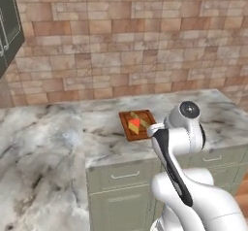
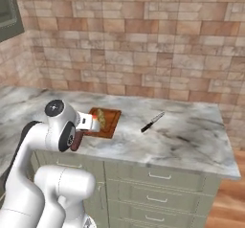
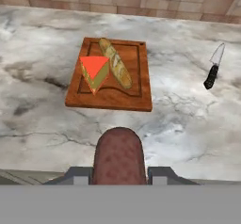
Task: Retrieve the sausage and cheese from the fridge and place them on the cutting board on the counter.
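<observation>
The reddish-brown sausage (image 3: 119,155) stands between my gripper's (image 3: 119,175) two dark fingertips (image 3: 77,176), which are shut on it. It hangs over the front edge of the marbled counter (image 3: 188,119), short of the cutting board (image 3: 110,96). The yellow cheese wedge (image 3: 95,72) with its red face lies on the board's left half. In the left base view the cheese (image 1: 134,126) and board (image 1: 145,118) sit just behind my arm. In the right base view the sausage (image 2: 76,142) shows below my hand, near the board (image 2: 109,121). The fridge is out of view.
A pale tan baguette (image 3: 116,64) lies on the board beside the cheese. A black-handled knife (image 3: 212,70) rests on the counter to the board's right, seen too as the knife (image 2: 152,122). A brick wall (image 1: 126,41) backs the counter. Drawers (image 2: 158,176) run below.
</observation>
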